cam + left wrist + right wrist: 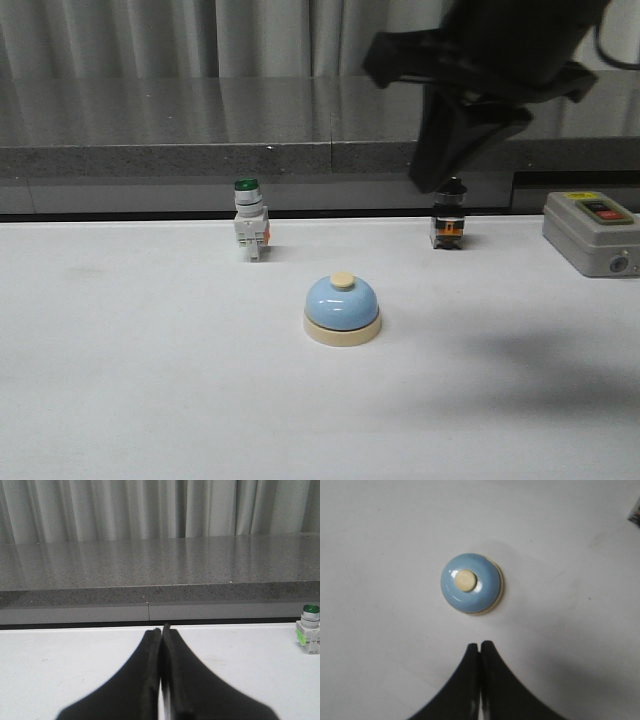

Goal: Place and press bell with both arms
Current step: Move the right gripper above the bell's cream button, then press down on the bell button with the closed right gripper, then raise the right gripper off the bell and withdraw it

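Note:
The light-blue bell [342,308] with cream base and cream button stands upright in the middle of the white table [150,380]. The right wrist view shows the bell [471,584] from above, apart from my right gripper [480,645], which is shut and empty. In the front view the right gripper [437,178] hangs high above the table, behind and right of the bell. My left gripper [161,629] is shut and empty, high over the table; it does not show in the front view.
A green-capped white push-button switch [250,220] stands at the back left, also in the left wrist view [309,635]. A black-capped switch [448,222] stands at the back right. A grey box with red and black buttons [592,232] sits far right. A grey ledge [200,150] runs behind.

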Tool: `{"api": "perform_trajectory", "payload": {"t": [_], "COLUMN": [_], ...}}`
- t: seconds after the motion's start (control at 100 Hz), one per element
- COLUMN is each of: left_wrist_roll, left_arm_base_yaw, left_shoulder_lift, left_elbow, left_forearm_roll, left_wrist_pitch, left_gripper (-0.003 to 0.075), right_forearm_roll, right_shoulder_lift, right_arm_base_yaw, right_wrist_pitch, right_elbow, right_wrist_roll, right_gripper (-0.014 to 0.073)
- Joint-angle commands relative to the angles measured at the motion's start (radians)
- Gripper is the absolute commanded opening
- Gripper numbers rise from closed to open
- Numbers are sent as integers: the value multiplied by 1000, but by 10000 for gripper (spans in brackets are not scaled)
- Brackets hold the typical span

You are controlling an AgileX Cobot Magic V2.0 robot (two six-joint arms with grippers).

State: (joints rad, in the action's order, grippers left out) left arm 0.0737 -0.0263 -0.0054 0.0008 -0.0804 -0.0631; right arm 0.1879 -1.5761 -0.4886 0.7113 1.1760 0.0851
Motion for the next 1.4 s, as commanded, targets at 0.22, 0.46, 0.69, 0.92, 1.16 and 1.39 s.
{"api": "perform_trajectory", "payload": {"t": [0.22,0.46,0.69,0.92,1.16,1.39], "left_wrist_roll": [-3,-3,-3,-3,-3,-3], "left_arm_base_yaw": [4,4,4,4,4,4], "left_shoulder_lift": [-29,-29,-29,-29,-29,-29], "left_elbow": [43,43,43,43,43,43], "left_forearm_roll": [-1,-1,-1,-1,-1,-1], "left_wrist_pitch": [75,75,75,75,75,75], "left_gripper": [-20,-20,-20,-20,-20,-20], "right_forearm_roll": [13,4,-57,-57,-57,-57], "right_shoulder_lift": [-211,-340,-404,-411,-310,-211], "right_arm_base_yaw": [-51,-65,-65,-65,-61,-8], "right_wrist_pitch": [109,190,217,213,220,268], "right_elbow": [271,392,424,425,425,417], "right_wrist_roll": [30,30,30,30,29,16], "right_gripper": [-61,-61,-61,-61,-61,-61]}}
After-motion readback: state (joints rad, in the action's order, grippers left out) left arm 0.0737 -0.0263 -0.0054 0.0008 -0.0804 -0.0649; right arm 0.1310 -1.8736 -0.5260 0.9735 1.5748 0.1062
